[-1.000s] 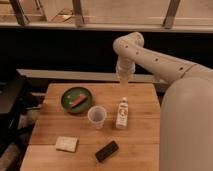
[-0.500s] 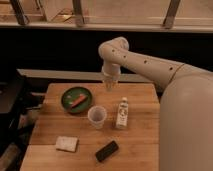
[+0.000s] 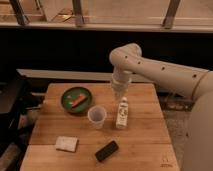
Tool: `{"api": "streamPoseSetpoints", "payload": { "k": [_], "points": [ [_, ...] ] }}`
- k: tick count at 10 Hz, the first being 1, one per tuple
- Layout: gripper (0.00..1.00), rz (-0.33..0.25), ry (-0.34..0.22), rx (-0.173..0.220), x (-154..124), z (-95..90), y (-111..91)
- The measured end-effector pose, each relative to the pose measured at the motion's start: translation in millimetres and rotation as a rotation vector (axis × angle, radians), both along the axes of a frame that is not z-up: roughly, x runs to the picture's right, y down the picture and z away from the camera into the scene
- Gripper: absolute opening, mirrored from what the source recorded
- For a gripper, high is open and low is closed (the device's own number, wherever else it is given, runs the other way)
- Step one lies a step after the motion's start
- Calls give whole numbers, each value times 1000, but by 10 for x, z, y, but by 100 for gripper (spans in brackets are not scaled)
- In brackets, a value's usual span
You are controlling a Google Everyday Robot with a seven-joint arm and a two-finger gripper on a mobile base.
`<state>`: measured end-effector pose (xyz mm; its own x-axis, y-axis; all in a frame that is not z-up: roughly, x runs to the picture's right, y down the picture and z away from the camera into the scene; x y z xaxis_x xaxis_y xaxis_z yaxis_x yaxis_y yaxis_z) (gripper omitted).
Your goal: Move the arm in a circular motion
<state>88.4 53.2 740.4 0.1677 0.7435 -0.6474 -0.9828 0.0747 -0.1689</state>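
Table (image 3: 145, 145): flat brown wood.
On it: green plate (image 3: 76, 99), clear cup (image 3: 97, 116), white bottle (image 3: 122, 113), pale sponge (image 3: 66, 144), black bar (image 3: 107, 150).
Arm (image 3: 155, 70): fat, round, cream with dark dots, reaching in from the right.
Gripper (image 3: 120, 94): pointing down, just above the bottle.
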Motion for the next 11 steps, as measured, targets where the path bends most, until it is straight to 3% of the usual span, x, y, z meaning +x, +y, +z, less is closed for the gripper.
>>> {"api": "streamPoseSetpoints", "payload": {
  "k": [3, 5, 9, 11],
  "points": [
    [0, 143, 105, -41, 593, 46, -68],
    [0, 191, 153, -35, 829, 225, -305],
    [0, 156, 136, -21, 623, 601, -741],
    [0, 99, 60, -26, 213, 686, -831]
  ]
}}
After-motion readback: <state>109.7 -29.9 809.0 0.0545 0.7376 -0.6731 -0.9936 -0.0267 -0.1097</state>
